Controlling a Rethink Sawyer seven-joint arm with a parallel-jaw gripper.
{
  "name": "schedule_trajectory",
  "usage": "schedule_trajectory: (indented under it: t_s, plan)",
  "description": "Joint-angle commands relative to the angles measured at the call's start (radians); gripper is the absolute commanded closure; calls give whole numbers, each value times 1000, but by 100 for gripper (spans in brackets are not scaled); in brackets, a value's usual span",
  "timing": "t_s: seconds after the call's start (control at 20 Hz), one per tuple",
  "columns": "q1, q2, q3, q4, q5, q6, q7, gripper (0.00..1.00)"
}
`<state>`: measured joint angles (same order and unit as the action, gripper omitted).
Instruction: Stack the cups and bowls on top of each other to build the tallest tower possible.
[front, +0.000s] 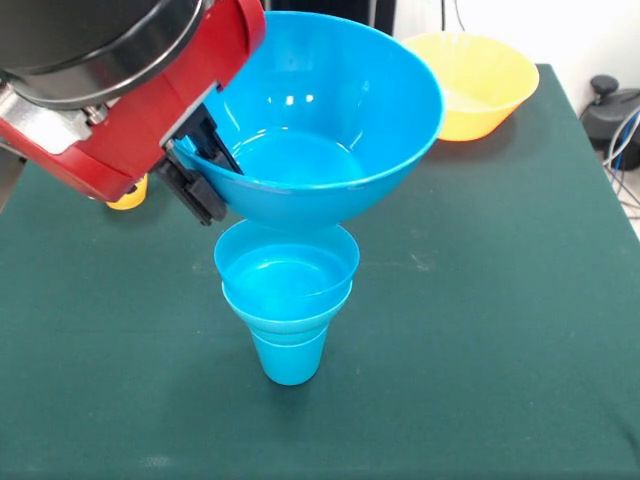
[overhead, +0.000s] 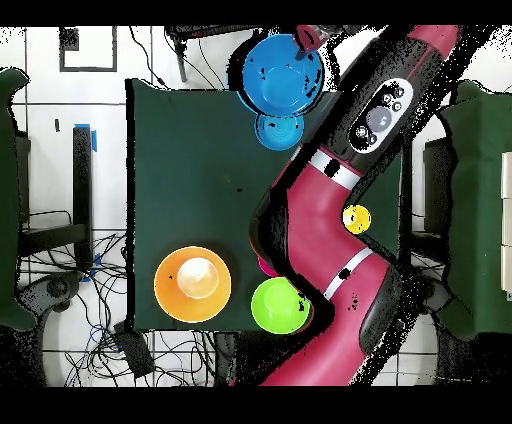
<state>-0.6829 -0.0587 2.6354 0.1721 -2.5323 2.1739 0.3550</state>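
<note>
The gripper (front: 205, 165) clamps the rim of a large blue bowl (front: 320, 120), one finger inside and one outside, holding it tilted just above a small blue bowl (front: 287, 265) nested in a blue cup (front: 290, 355) (the tower so far). The overhead view shows a green bowl (overhead: 277, 305) and a yellow cup (overhead: 356, 218) beside the arm, with the yellow-orange bowl (overhead: 192, 284) well apart.
</note>
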Motion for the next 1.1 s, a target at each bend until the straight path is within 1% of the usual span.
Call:
schedule_trajectory:
  t_s: [0.05, 0.75, 1.1]
  plan:
    - [-11, 18, -46, -108, -65, 77, -291, 100]
    - [-18, 35, -12, -121, -58, 61, -301, 100]
    - [-21, 41, 5, -125, -71, 56, -324, 100]
